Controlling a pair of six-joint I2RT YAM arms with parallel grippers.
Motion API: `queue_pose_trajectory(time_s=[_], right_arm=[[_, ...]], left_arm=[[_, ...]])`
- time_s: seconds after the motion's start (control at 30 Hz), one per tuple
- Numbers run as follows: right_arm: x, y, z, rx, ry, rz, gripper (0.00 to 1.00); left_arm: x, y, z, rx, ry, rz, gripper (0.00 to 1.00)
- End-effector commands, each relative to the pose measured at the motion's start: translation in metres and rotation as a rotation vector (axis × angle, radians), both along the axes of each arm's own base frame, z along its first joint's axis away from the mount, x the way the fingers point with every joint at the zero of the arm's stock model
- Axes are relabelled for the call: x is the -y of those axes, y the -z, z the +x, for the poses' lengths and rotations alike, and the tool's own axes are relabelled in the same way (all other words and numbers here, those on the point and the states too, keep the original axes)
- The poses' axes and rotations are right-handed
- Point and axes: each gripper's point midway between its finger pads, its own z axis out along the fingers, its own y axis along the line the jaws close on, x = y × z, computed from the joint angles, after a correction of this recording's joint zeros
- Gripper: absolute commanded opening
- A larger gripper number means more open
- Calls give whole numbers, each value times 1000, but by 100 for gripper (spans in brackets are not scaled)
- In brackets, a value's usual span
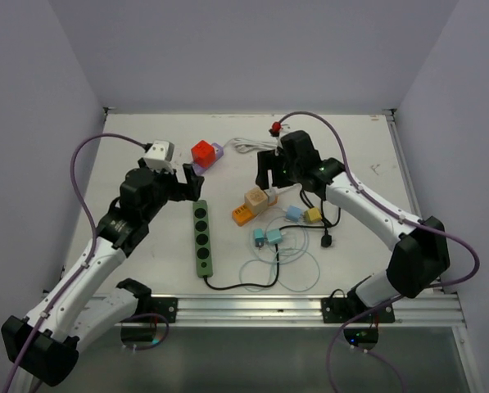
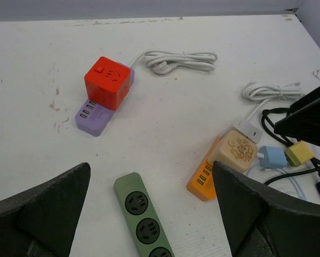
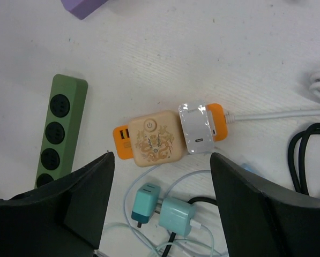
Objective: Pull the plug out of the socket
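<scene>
Centre of the white table (image 1: 367,147): the orange plastic socket block (image 3: 120,143) carries the beige cube adapter (image 3: 154,138) on top, with the white flat plug (image 3: 198,128) on it too, tight against the cube. Left of it lies the long green power strip (image 1: 202,237). Behind, the red cube socket (image 2: 109,81) sits on the purple plastic block (image 2: 92,116). Nearer the arms, two teal chargers (image 1: 267,237); right of the block, the blue plug (image 1: 294,213) and yellow plug (image 1: 312,214) side by side.

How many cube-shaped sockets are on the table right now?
2. The red cube sits on the purple block at the far side. The cream cube sits on the orange block mid-table. The arms may hide others.
</scene>
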Motion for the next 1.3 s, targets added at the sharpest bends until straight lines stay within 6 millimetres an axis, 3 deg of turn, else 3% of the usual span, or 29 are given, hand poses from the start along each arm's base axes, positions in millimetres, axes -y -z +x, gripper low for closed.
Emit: queue_pose_trajectory(time_s=[0.0, 0.07, 0.1, 0.13, 0.17, 0.2, 0.23, 0.27, 0.3, 0.33, 0.5, 0.53, 0.63, 0.67, 0.77, 0.8, 0.87, 0.9, 0.97, 1.0, 1.27], right_arm=[[-6, -32, 19, 91, -1, -1, 77], [-13, -44, 28, 115, -10, 13, 83], [-18, -39, 34, 105, -13, 7, 86], [-24, -48, 42, 122, -15, 23, 99], [-31, -50, 47, 128, -25, 33, 99], [-37, -36, 56, 103, -31, 14, 99], [-51, -53, 64, 132, -64, 45, 99], [-58, -54, 70, 133, -74, 41, 99], [-65, -26, 77, 71, -81, -5, 99], [-77, -49, 89, 124, -93, 6, 99], [-117, -37, 122, 191, -146, -21, 99], [-128, -27, 128, 199, -168, -31, 99], [-149, -27, 139, 252, -204, -31, 99], [-154, -12, 142, 241, -213, -42, 99], [-174, -1, 144, 288, -262, -23, 99], [-182, -5, 148, 330, -272, 3, 99], [-190, 4, 148, 348, -291, -9, 99], [-192, 19, 152, 339, -293, -26, 99], [-200, 20, 156, 350, -296, -20, 99], [-203, 33, 160, 343, -299, -25, 99], [-211, 53, 180, 384, -282, -61, 99]], left_arm=[[-11, -8, 3, 33, -62, 10, 99], [-15, -13, 2, 46, -80, 9, 100], [-20, -14, 2, 45, -104, 13, 100], [-23, -17, 1, 53, -117, 11, 100], [-26, -19, 1, 61, -130, 11, 100], [-31, -25, -1, 81, -154, 3, 100], [-34, -28, -2, 91, -167, -3, 100], [-39, -32, -4, 107, -188, -8, 100], [-41, -34, -5, 115, -197, -10, 100], [-43, -36, -6, 122, -208, -13, 100], [-55, -40, -8, 136, -267, -16, 100], [-55, -41, -9, 139, -269, -16, 100], [-49, -41, -9, 135, -238, -27, 100], [-45, -40, -9, 134, -216, -32, 100], [-36, -37, -8, 122, -174, -36, 100], [-35, -34, -8, 115, -170, -35, 100], [-34, -33, -7, 109, -165, -31, 100], [-33, -33, -7, 107, -159, -31, 100], [-32, -32, -7, 104, -152, -30, 100], [-31, -33, -7, 107, -152, -31, 100], [-28, -29, -6, 93, -137, -18, 100]])
